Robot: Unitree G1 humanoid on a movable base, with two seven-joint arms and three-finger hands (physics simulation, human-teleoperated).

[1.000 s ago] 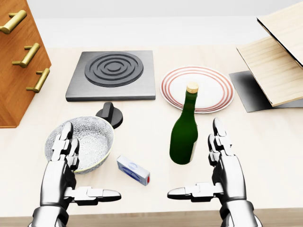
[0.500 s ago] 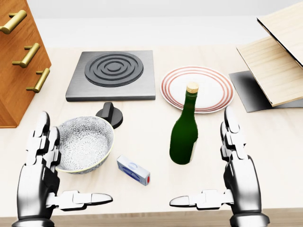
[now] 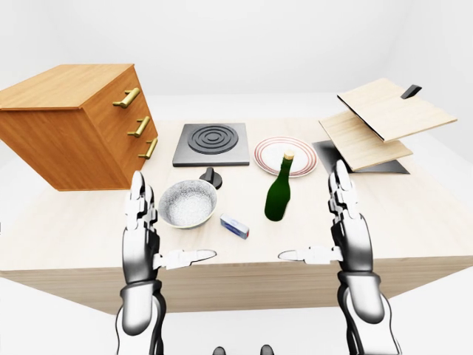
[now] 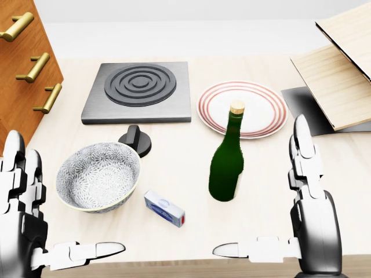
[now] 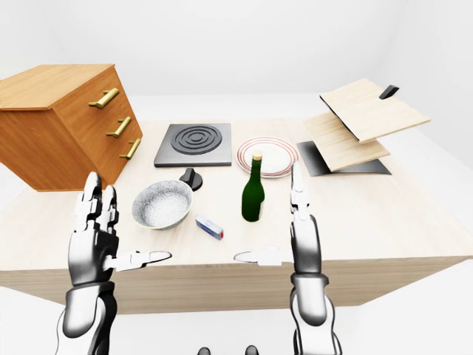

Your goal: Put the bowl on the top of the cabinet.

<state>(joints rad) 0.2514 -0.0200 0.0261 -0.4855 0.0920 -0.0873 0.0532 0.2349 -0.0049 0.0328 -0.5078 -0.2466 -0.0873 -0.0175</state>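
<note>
The grey patterned bowl (image 4: pixel 98 176) stands upright on the pale table, below the black knob. The wooden cabinet (image 3: pixel 74 126) with three brass-handled drawers rises at the left; its flat top (image 3: pixel 70 83) carries nothing. My left hand (image 5: pixel 127 218) is open, palm turned inward, just left of the bowl and apart from it, thumb pointing right along the table's near edge. My right hand (image 4: pixel 258 184) is open as well, right of the green bottle (image 4: pixel 227 165), and touches nothing.
A dark hotplate (image 4: pixel 139 90) and a red-rimmed plate (image 4: pixel 261 110) lie above the bowl and bottle. A black knob (image 4: pixel 135 141) sits near the bowl's upper rim, a small white box (image 4: pixel 164 208) to its lower right. Tilted wooden boards (image 4: pixel 342 75) stand at the right.
Both hands have spread apart: the left one slid left and down, off the bowl's rim, and the right one moved right, away from the bottle. Bowl and other things stayed put.
</note>
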